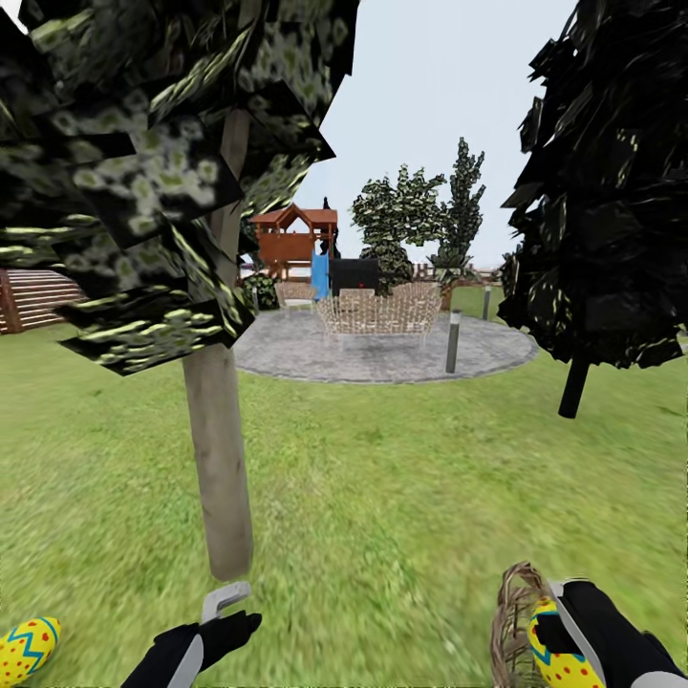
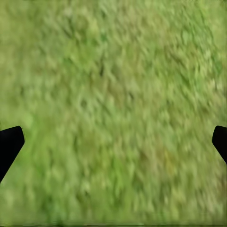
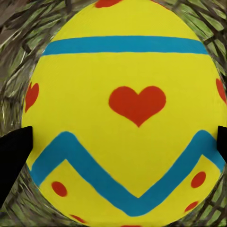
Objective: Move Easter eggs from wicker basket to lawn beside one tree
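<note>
Egg (image 3: 125,109) dead ahead of my right gripper (image 1: 564,635), yellow with a blue band, a zigzag and a red heart, sitting in the wicker basket (image 1: 511,621) at the lower right of the head frame, weave all around it in the wrist picture; its long axis runs up the wrist picture, narrow end at the top, and my dark fingers (image 3: 14,156) stand spread either side of it, whether touching I cannot tell. So the right arm is the near one. Another egg (image 1: 27,650) lies on the lawn (image 1: 401,516) at the lower left corner, just left of my left gripper (image 1: 225,612), which is spread wide with only grass under it. The pale tree trunk (image 1: 218,459) rises just beyond that gripper
</note>
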